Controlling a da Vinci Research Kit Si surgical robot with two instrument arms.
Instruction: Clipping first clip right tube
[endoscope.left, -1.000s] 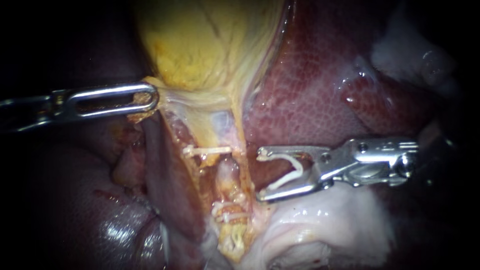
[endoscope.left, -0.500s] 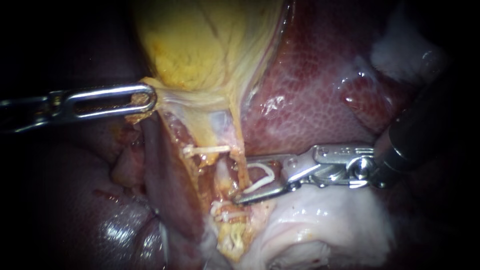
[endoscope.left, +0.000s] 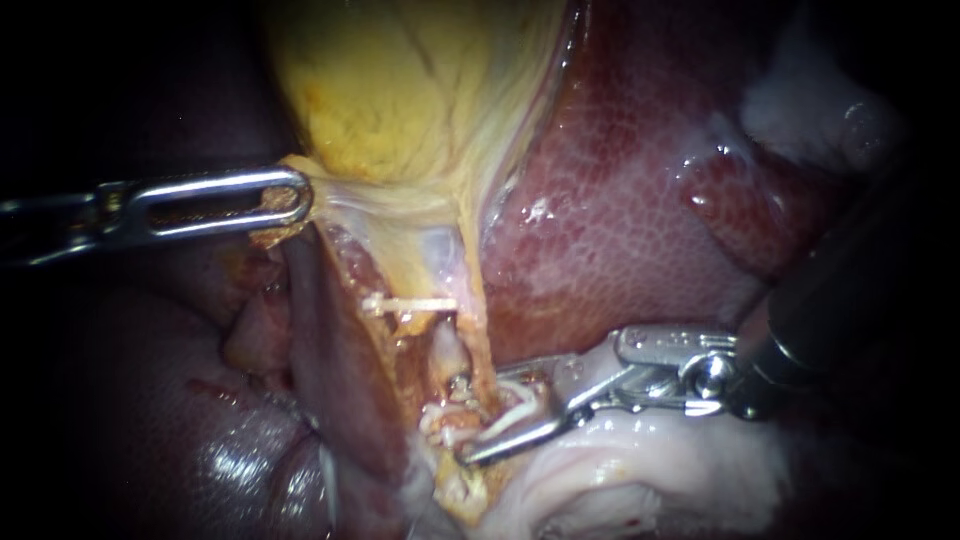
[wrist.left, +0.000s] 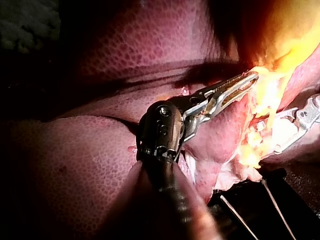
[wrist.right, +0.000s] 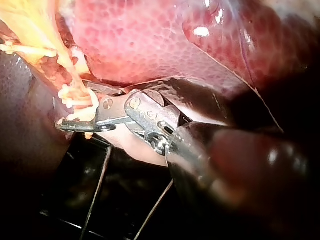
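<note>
Our left instrument (endoscope.left: 290, 200) fades into darkness well left of the tube (endoscope.left: 448, 350). Its slotted steel tool is clamped on the wrinkled yellow gallbladder (endoscope.left: 400, 90) edge above the tube. The long, yellow-pink tube runs down just right of a thin upper clip (endoscope.left: 415, 302). Ragged fat blurs the lower clips (endoscope.left: 440, 428) beside the tube's foot. There our right instrument (endoscope.left: 488, 415) has its tool parted, gripping a curved white clip (endoscope.left: 510, 412). We cannot tell whether this clip straddles the tube. Right of the tube lies glossy, mottled liver (endoscope.left: 620, 200).
</note>
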